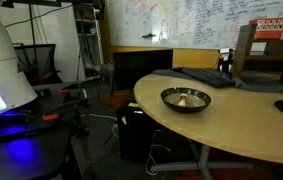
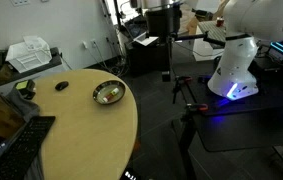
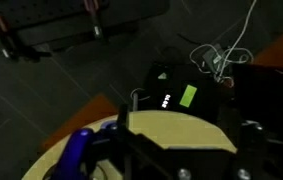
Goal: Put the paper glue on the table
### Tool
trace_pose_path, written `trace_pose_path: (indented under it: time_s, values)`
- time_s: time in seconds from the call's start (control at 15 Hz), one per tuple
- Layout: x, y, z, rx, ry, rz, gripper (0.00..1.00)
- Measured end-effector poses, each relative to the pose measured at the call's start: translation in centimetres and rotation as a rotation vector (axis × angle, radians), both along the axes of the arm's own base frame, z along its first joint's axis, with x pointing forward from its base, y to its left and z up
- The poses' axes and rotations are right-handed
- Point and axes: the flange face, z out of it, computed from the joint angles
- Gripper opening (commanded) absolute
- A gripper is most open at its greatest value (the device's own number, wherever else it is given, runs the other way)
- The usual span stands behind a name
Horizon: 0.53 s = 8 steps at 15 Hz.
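Whitish with a faint orange tinge, the glue [image 1: 185, 98] lies inside the dark bowl [image 1: 186, 108], near its middle in both exterior views, so it is not yet on the bare table [image 1: 241, 135]. The bowl stands on the tan top a little way in from the curved edge that faces the robot. In the wrist view the gripper [image 3: 186, 150] shows as two dark fingers at the bottom of the picture, set wide apart with only table top between them. I judge it spread open and holding nothing, though the view is dim. That camera sees the table's rounded edge and the floor [image 3: 71, 85] beyond, and part of the bowl but not the glue, so the gripper seems to hang near the rim, well apart from the glue. The reach would have to go inward over the top and then down into the bowl from above, clear of its wall. The glue is small, but its long axis lies slanted across the bowl
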Motion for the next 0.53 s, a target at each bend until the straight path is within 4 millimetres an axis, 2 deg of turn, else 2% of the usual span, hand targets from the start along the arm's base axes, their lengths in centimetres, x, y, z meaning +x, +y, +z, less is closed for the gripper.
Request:
trace_pose_path:
  time_s: [0.53]
  values:
    - [0.06,-0.17,-0.04,-0.010,-0.002,0.003,1.00]
